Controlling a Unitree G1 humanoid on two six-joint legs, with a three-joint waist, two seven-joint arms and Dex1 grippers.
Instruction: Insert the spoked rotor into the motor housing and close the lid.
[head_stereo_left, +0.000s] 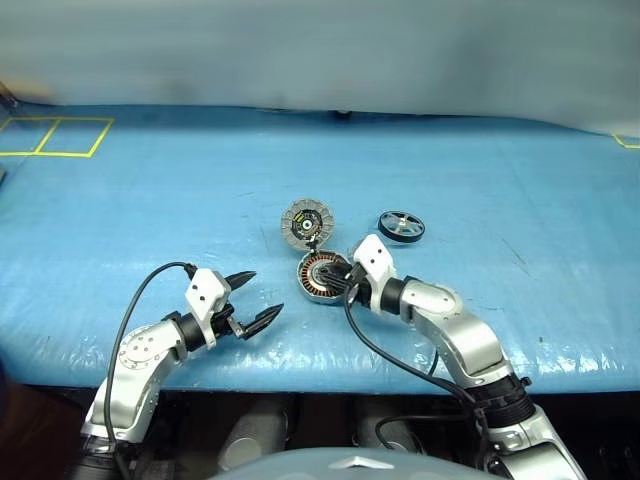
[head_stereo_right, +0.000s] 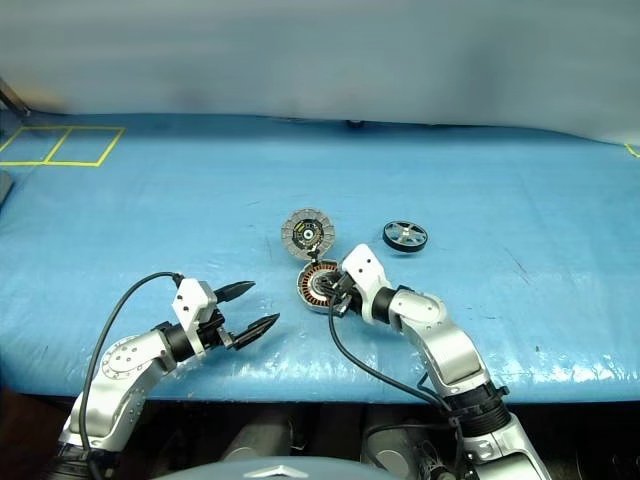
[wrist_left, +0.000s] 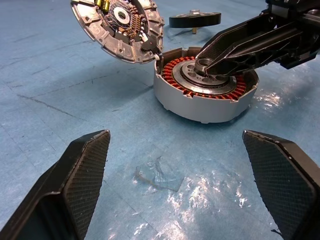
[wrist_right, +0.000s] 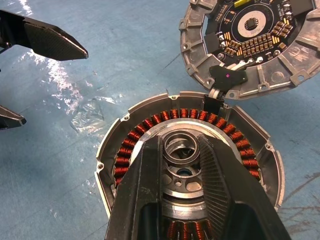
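Silver ring between right jaws

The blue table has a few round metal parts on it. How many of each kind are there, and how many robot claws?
Cup with copper windings (motor housing): 1
Hinged round lid, standing open: 1
Dark spoked wheel (spoked rotor): 1
Small metal ring: 1
Robot claws: 2, the left gripper open, the right gripper closed on a small metal ring over the housing's centre
Total: 4 parts and 2 claws, 6 things
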